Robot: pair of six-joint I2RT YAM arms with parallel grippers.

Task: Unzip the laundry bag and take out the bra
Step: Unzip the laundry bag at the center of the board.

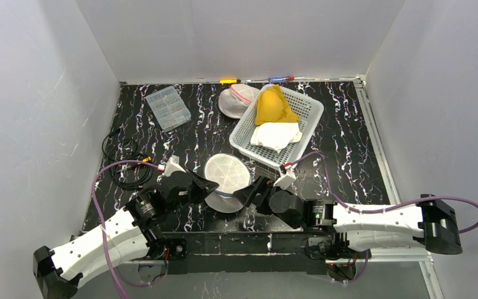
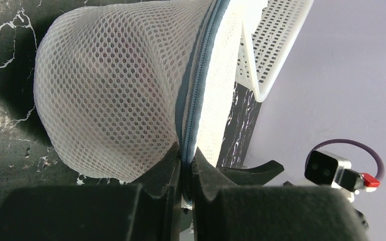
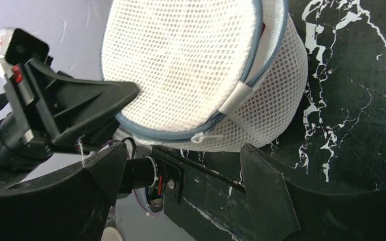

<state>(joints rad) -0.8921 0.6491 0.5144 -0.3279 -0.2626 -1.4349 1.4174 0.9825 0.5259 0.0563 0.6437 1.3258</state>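
Observation:
The round white mesh laundry bag [image 1: 227,174] with a blue zipper seam stands on edge near the table's front, between both grippers. My left gripper [image 1: 206,185] is shut on the bag's blue zipper seam [image 2: 197,100] at its lower rim, with the mesh [image 2: 110,90] bulging to the left of the jaws [image 2: 186,163]. My right gripper [image 1: 249,193] is open and empty, just below the bag [image 3: 191,65]. The white zipper pull [image 3: 206,136] hangs on the seam above the gap between my right fingers [image 3: 181,163]. The zipper looks partly open. The bra is hidden inside the bag.
A white basket [image 1: 311,109] holding yellow and white cloths stands at the back right. A second mesh bag [image 1: 236,99] leans against it. A clear compartment box [image 1: 168,107] lies back left, a black cable coil [image 1: 127,162] at the left, and screwdrivers [image 1: 228,81] along the back edge.

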